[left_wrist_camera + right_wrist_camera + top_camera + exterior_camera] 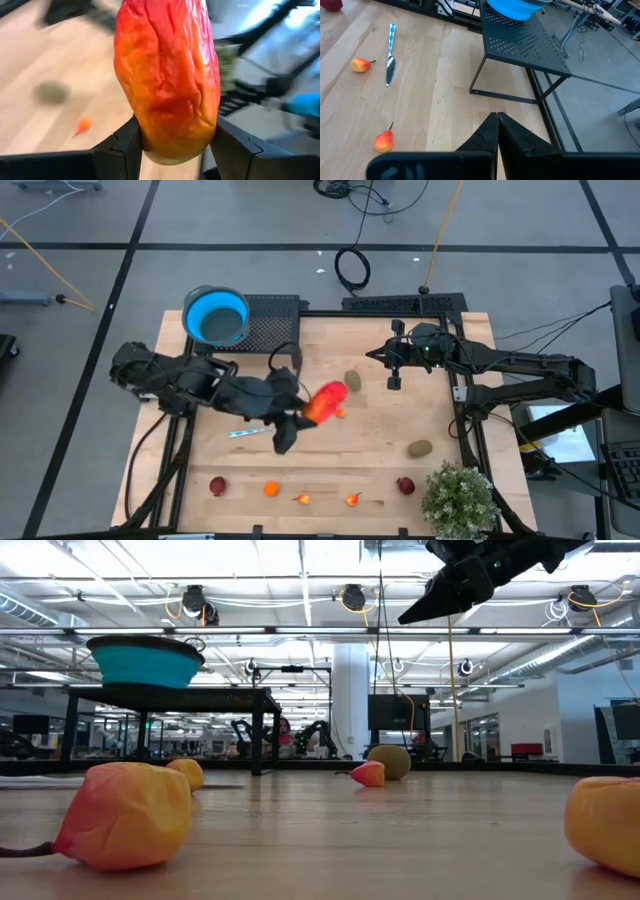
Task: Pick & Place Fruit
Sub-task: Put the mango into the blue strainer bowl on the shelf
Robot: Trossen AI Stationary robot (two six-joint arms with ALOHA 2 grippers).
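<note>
High view: left gripper mid-bench, clamped on the big orange-red fruit. Right gripper near the far edge, closed, empty. Kiwis centre and right; small fruits along the near edge.

Left wrist: fruit wedged between both fingers.

Low view: wooden bench, open hall behind

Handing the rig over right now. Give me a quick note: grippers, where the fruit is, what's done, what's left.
Left gripper: clamped on the large orange-red fruit, held above mid-table.
Right gripper: shut, empty, raised at the table's far right.
Blue bowl: on the black stand at the far left corner; no fruit visible in it.
On the table: two kiwis, two dark red fruits, small orange ones along the near edge.
Left: place the held fruit, then the others.
</note>
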